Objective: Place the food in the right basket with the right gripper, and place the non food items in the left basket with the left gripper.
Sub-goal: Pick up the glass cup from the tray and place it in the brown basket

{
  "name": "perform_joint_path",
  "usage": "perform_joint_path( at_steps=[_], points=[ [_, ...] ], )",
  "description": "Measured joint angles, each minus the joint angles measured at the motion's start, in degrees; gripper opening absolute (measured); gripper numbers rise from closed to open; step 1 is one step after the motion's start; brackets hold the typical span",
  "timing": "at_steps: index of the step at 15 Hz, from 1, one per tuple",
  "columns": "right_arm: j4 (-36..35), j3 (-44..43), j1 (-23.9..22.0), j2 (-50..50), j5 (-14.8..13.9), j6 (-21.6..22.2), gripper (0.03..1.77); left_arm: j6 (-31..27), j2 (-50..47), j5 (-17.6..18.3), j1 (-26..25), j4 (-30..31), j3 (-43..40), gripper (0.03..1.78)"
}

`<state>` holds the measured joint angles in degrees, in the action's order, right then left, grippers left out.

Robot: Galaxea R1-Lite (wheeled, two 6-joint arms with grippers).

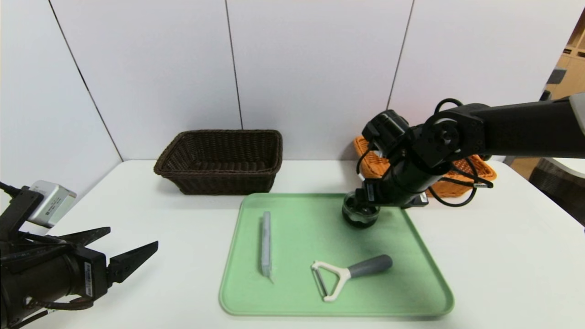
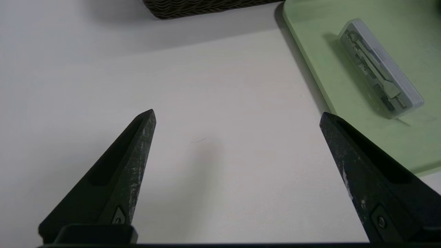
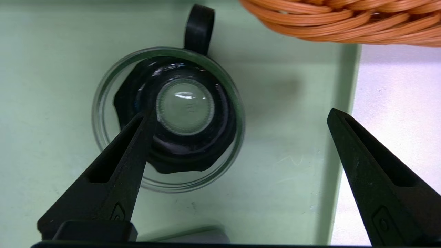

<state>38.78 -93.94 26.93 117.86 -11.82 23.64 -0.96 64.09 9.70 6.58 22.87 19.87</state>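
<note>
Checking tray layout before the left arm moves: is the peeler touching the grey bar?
Apart. The head view shows bare green tray between the bar and the peeler.

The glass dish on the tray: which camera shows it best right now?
The right wrist view: the glass dish fills it from above, rim and dark inside clear. In the head view the right arm half hides it. The left wrist view misses it.

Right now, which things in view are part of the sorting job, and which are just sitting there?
Job: dark basket, orange basket, dish, grey bar, peeler, right gripper (open, over the dish), left gripper (parked, open). No food in view.
Just there: green tray, table.
</note>
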Motion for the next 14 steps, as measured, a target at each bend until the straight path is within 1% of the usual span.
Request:
perform_joint_path(
  at_steps=[1,3,4,7,8,9,10,14],
  points=[
    [0.0,0.0,0.0,0.1,0.0,-0.1,1.61,0.0,0.0,0.0,0.0,0.0,0.0,1.69],
    [0.0,0.0,0.1,0.1,0.0,-0.2,1.26,0.0,-0.1,0.0,0.0,0.0,0.0,1.69],
    [0.0,0.0,0.0,0.2,-0.1,-0.2,1.12,0.0,-0.2,0.0,0.0,0.0,0.0,1.69],
    [0.0,0.1,0.0,0.2,-0.1,-0.1,0.79,0.0,-0.3,0.0,0.0,-0.1,-0.1,1.69],
    [0.0,0.2,0.0,0.1,-0.2,-0.2,0.59,0.0,-0.3,0.0,0.0,0.0,-0.1,1.69],
    [-0.2,0.3,0.0,0.1,-0.1,-0.1,0.10,-0.1,-0.3,0.0,0.0,0.0,-0.1,1.69],
    [0.0,0.3,0.0,0.1,-0.1,-0.1,0.06,-0.1,-0.3,0.0,0.0,0.0,-0.1,1.69],
    [0.0,0.4,0.0,-0.1,-0.2,0.0,0.06,-0.1,-0.3,0.0,0.0,0.0,-0.1,1.69]
  ],
)
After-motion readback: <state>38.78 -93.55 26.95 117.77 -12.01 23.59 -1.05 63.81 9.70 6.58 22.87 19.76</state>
